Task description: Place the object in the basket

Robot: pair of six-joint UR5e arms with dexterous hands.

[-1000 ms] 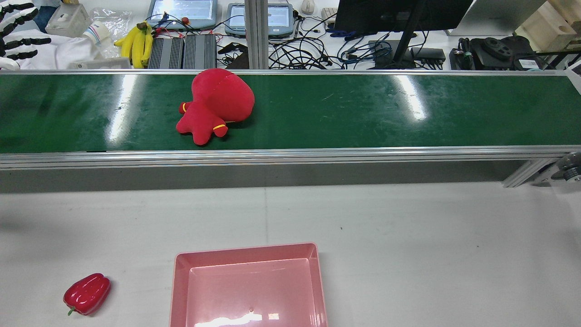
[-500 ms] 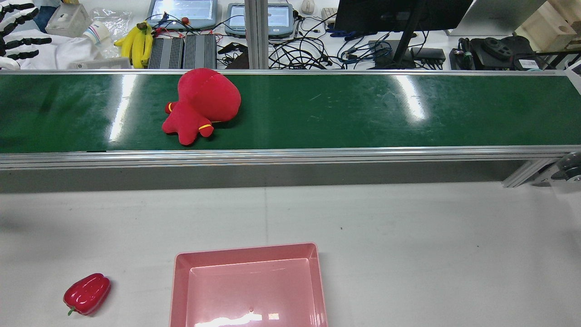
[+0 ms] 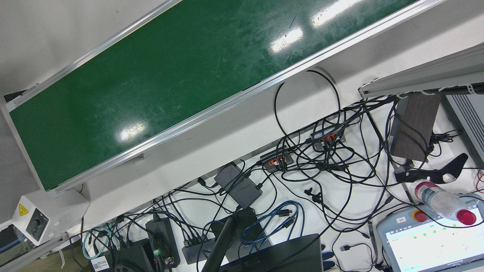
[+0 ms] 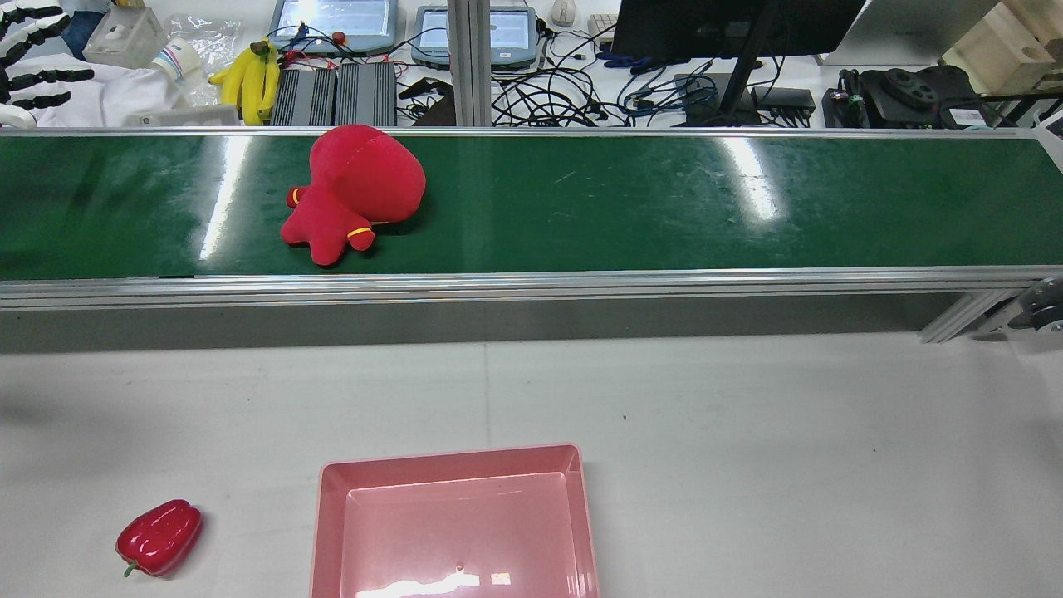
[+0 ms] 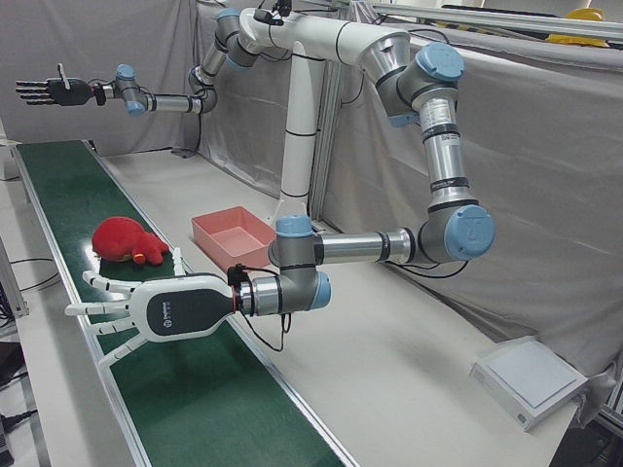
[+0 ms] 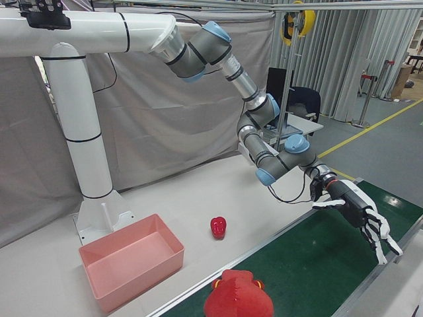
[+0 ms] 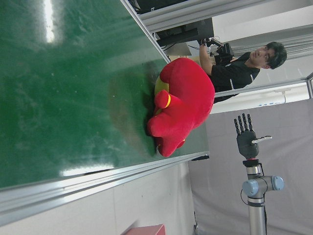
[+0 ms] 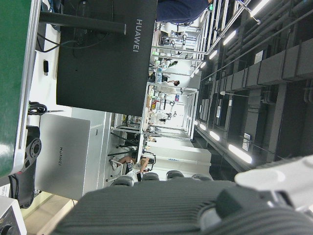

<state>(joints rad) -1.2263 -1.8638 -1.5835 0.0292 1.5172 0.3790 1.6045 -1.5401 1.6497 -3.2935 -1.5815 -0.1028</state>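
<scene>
Now the red plush toy sits farther left on the belt.

Bright, even overhead light in all views. Green belt shows 2 white glare streaks in rear view, 3 patches in front view. Pink tray floor has a small glare spot. Red toy casts a soft short shadow. Right hand view: dim ceiling with bright strip lamps, near foreground blurred. Other views sharp; front view tilted.
</scene>
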